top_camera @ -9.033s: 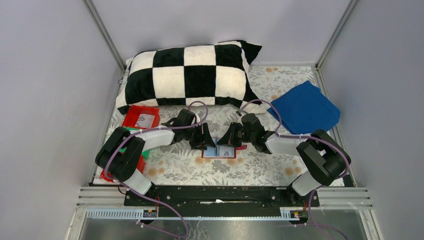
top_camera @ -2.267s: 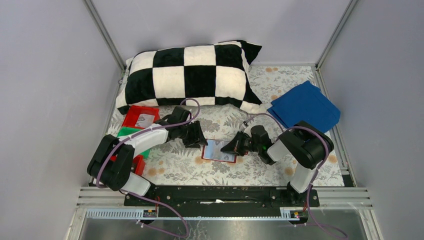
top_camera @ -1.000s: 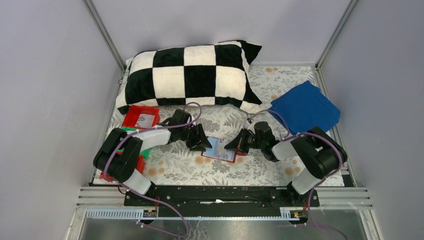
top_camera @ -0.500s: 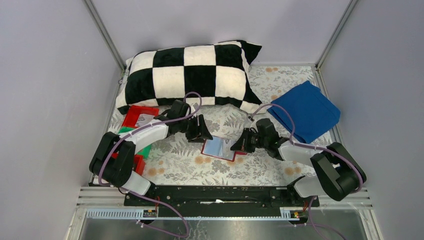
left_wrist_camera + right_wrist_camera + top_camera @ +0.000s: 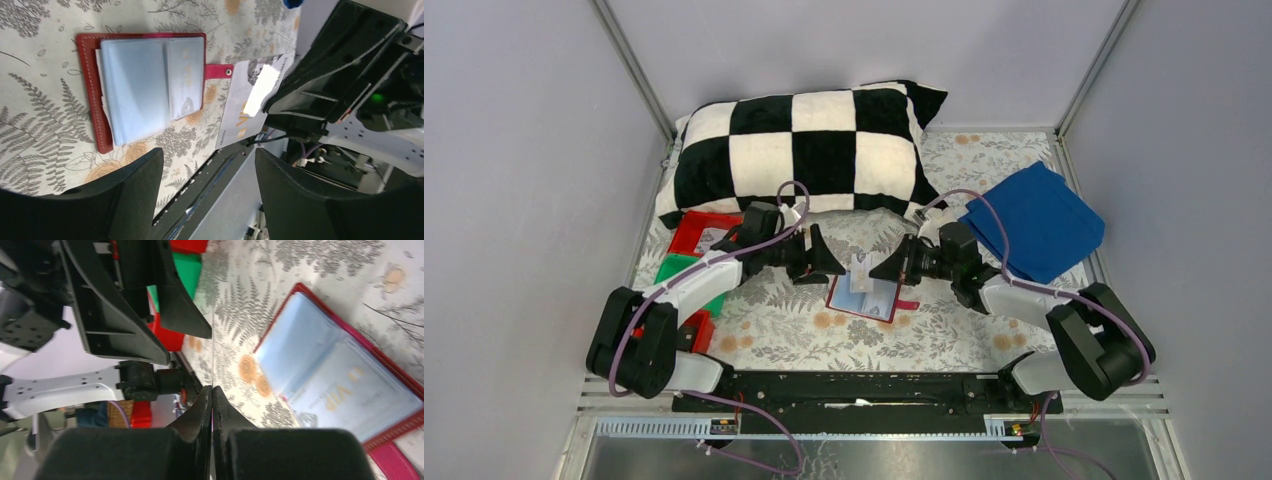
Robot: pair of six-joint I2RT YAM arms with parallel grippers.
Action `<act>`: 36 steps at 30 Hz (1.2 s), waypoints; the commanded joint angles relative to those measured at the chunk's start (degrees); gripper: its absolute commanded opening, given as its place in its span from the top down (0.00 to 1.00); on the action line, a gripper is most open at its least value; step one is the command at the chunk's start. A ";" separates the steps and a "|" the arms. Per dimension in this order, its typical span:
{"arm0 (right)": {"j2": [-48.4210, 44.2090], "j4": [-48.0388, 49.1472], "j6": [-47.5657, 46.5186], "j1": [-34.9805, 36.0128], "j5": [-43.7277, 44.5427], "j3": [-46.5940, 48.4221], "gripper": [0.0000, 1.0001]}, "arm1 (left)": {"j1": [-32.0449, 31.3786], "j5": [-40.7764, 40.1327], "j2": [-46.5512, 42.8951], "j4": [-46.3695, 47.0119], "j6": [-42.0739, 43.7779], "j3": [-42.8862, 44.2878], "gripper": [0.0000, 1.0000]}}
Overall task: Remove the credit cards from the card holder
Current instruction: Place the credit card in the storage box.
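Beside the card holder [image 5: 864, 300], at its strap end, our right tool [image 5: 876, 270] grips a pale grey card [image 5: 861, 267] clear of the sleeves. Our left tool [image 5: 824, 266] hangs released on the card holder's other side; it lies open on the counter [image 5: 874, 340].

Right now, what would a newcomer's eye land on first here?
The big black-and-white checkered pillow at the back dominates. At centre, the right tool pinches a pale card beside the open red card holder, while the left tool hangs open opposite. A blue folded cloth lies far right.
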 commanded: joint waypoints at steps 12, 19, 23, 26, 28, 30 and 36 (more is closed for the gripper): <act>11.17 37.45 20.45 0.07 -10.84 0.08 1.00 | 3.10 11.42 -5.50 17.50 -8.89 -5.55 0.42; 13.99 41.94 23.30 1.32 -11.09 -0.03 1.00 | 3.12 10.88 -4.48 19.38 -11.01 -5.29 0.60; 14.87 41.71 22.99 1.86 -11.09 0.01 1.00 | 3.15 9.96 -4.21 20.79 -12.42 -5.41 0.77; 15.36 42.07 23.14 2.08 -11.32 -0.01 1.00 | 3.10 9.65 -3.94 21.39 -13.32 -5.40 0.99; 15.55 41.93 23.23 2.10 -11.32 -0.13 1.00 | 3.11 9.28 -4.03 21.40 -13.73 -5.28 1.00; 15.57 40.67 23.08 2.05 -11.19 0.06 1.00 | 3.30 8.48 -4.56 20.54 -13.68 -4.88 1.00; 12.52 33.90 20.79 1.36 -8.98 0.24 0.31 | 5.96 3.81 -7.80 11.91 -10.93 -1.85 1.00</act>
